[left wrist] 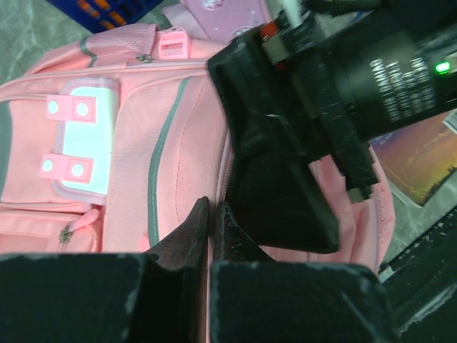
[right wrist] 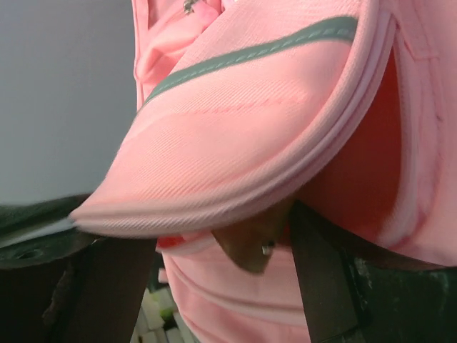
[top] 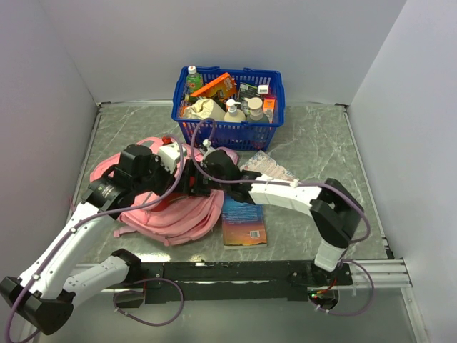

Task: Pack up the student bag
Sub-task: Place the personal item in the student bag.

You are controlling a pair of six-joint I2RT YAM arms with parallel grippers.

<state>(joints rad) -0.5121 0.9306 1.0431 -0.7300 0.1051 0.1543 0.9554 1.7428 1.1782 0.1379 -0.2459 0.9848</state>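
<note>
The student bag (top: 168, 218) is a soft pink backpack with grey trims, lying flat at the left centre of the table. Both grippers meet over its upper right part. My left gripper (top: 173, 180) has its jaws pressed together (left wrist: 212, 214) on a fold of the bag's pink fabric (left wrist: 186, 136) beside a grey trim. My right gripper (top: 200, 179) shows as a black body (left wrist: 285, 207) right next to it. In the right wrist view its jaws (right wrist: 214, 243) stand wide apart under a lifted pink flap (right wrist: 250, 121) of the bag. A small brown tab hangs between them.
A blue plastic basket (top: 228, 128) with bottles and boxes stands at the back centre. A book (top: 244, 223) lies right of the bag and also shows in the left wrist view (left wrist: 428, 157). A pale packet (top: 271, 166) lies behind the book. Walls close in the left, back and right.
</note>
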